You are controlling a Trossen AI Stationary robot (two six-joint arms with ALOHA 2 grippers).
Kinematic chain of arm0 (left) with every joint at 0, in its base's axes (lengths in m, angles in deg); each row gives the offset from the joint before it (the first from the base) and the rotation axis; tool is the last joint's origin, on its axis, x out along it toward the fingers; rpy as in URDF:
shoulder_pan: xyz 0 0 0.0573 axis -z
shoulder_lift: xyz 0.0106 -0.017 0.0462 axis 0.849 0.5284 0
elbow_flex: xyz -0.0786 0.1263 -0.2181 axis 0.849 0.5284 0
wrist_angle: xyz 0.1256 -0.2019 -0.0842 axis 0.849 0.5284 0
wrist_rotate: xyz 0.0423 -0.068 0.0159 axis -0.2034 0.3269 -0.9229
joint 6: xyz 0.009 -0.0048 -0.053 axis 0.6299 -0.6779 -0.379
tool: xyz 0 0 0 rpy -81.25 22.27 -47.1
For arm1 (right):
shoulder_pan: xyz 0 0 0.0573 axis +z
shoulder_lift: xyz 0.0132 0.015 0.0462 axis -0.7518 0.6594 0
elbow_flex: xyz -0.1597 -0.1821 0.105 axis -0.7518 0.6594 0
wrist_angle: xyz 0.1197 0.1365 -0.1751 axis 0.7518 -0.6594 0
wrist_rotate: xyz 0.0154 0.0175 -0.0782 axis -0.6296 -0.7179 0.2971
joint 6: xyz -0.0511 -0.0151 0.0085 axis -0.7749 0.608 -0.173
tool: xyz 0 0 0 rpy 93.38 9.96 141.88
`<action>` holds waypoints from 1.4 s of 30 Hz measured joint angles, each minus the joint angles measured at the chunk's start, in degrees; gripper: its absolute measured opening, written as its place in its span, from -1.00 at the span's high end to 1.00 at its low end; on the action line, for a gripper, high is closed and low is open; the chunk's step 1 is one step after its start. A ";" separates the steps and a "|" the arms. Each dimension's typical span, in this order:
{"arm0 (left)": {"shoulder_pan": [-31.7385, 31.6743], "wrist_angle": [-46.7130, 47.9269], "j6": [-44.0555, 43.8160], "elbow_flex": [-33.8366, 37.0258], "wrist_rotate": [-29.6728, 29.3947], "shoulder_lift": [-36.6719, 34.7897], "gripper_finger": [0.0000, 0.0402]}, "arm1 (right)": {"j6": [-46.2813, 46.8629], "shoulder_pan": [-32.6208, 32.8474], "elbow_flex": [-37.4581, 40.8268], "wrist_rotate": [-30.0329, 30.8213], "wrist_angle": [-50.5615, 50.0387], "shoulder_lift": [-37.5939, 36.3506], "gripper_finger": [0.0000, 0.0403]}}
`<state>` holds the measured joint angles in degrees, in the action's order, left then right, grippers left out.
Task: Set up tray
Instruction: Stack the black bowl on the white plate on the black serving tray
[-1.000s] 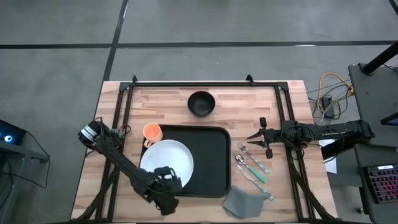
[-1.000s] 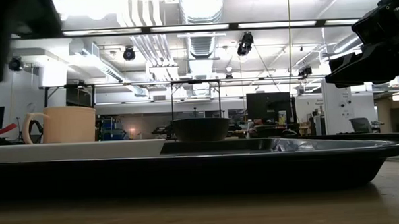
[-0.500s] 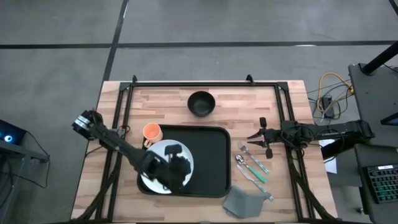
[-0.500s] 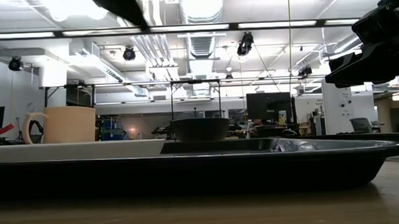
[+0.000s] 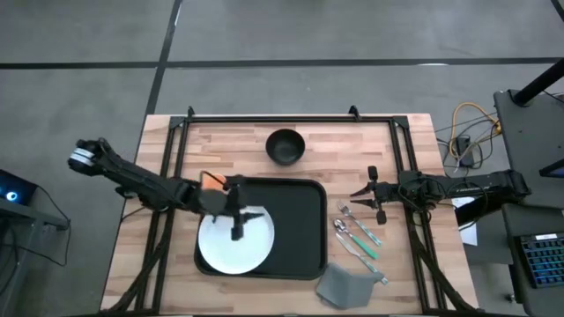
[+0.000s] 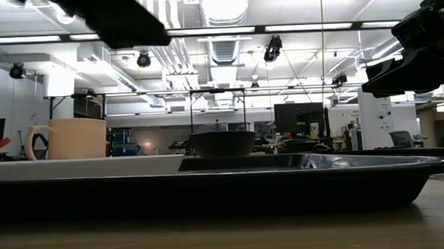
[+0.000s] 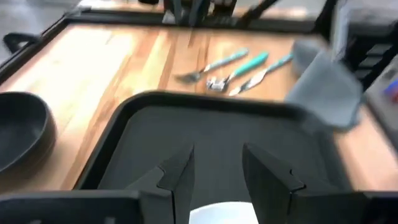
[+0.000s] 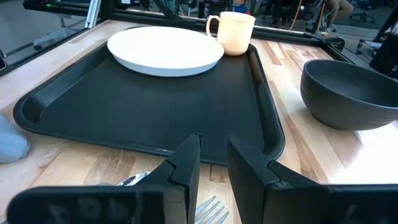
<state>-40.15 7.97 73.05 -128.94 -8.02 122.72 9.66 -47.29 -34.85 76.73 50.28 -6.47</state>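
The black tray (image 5: 300, 231) lies mid-table, with the round white plate (image 5: 231, 251) resting flat on its left half. An orange cup (image 5: 211, 180) stands upright in the tray's far left corner, and a black bowl (image 5: 285, 146) sits beyond the tray. My left gripper (image 5: 239, 212) hovers open above the plate's far edge, pointing toward the table's right; in its own view (image 7: 214, 180) the tray's bare floor (image 7: 249, 137) lies ahead. My right gripper (image 5: 359, 194) waits open above the wood right of the tray, facing it (image 8: 213, 158).
A fork, spoon and knife with teal handles (image 5: 357, 238) lie on the wood right of the tray. A grey folded cloth (image 5: 345, 286) sits at the tray's near right corner. A black frame (image 5: 264, 119) borders the table's far side and both ends.
My left gripper has swung from the plate's near edge toward the table's far edge, crossing over the plate, and has turned to face the table's right. The plate, tray, cup and right arm have stayed put.
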 joint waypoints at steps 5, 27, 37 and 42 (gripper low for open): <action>-4.30 -15.18 -0.49 13.44 3.81 -9.28 0.43 | 0.00 0.00 0.00 -0.01 0.00 0.00 0.66; -6.53 -25.28 4.65 28.77 7.21 -35.10 0.43 | 0.00 0.00 0.00 -0.01 0.00 0.00 0.66; -8.31 -25.24 6.47 33.12 15.88 -47.35 0.43 | 0.00 -0.01 0.00 -0.02 0.00 0.00 0.66; -10.80 -25.55 6.30 35.23 18.83 -52.65 0.43 | 0.00 0.00 0.00 0.00 0.00 -0.02 0.66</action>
<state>-50.96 -17.58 79.35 -93.71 10.81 70.07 9.66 -47.28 -34.85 76.73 50.28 -6.49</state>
